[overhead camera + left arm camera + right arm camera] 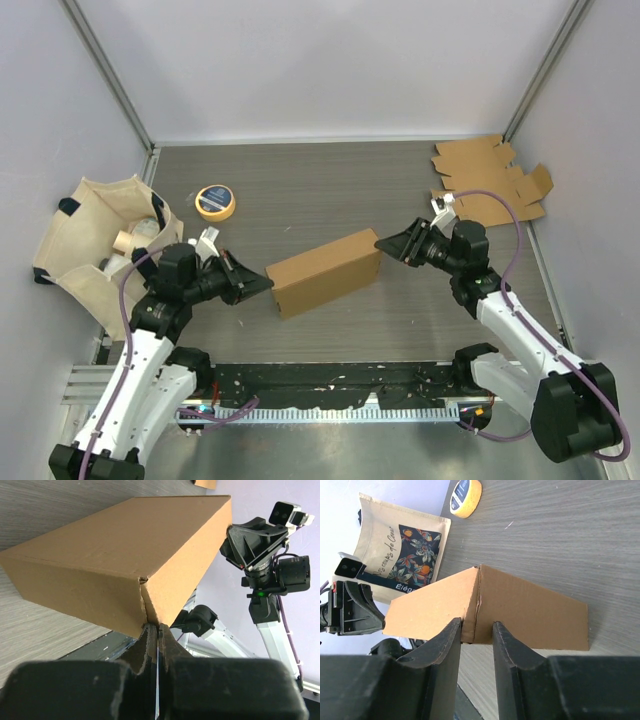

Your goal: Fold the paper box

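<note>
The right gripper (476, 630) straddles an end corner of the cardboard box (520, 610), one finger close beside each face; whether they press is unclear. Beyond it to the left are a floral tote bag (405, 555) and a yellow tape roll (466, 492).

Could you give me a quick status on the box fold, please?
Left fingers shut on paper box corner. Right fingers open, straddling opposite end. Tape roll well clear.
</note>
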Robot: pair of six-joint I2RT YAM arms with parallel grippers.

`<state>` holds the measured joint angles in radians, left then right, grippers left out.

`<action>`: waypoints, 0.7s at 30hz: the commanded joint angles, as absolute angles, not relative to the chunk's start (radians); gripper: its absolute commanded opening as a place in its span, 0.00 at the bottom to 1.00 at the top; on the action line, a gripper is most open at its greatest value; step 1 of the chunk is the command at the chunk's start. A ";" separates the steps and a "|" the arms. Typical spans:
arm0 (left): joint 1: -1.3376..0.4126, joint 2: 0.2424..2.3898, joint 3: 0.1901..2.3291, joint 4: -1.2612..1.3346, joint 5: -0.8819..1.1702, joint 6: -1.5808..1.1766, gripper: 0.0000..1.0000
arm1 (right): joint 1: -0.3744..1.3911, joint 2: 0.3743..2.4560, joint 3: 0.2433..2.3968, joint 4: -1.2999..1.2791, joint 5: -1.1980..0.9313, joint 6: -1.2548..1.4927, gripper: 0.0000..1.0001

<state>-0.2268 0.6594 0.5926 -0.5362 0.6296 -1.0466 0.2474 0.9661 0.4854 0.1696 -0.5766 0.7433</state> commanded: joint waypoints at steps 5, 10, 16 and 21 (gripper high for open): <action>-0.227 0.663 0.584 -0.707 0.462 -0.924 0.06 | 0.258 0.997 0.480 0.006 -0.531 0.647 0.11; -0.227 0.692 0.757 -0.798 0.437 -0.833 0.46 | 0.256 0.999 0.584 -0.049 -0.558 0.660 0.23; -0.229 0.670 0.680 -0.723 0.507 -0.917 0.51 | 0.256 1.032 0.594 -0.051 -0.571 0.657 0.25; -0.227 0.646 0.558 -0.537 0.584 -1.011 0.58 | 0.256 1.017 0.532 -0.018 -0.571 0.678 0.23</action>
<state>-0.2295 0.6563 0.6258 -0.6559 0.5354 -0.9451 0.2501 1.0084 0.5877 0.0486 -0.5705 0.6827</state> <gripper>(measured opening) 0.532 0.319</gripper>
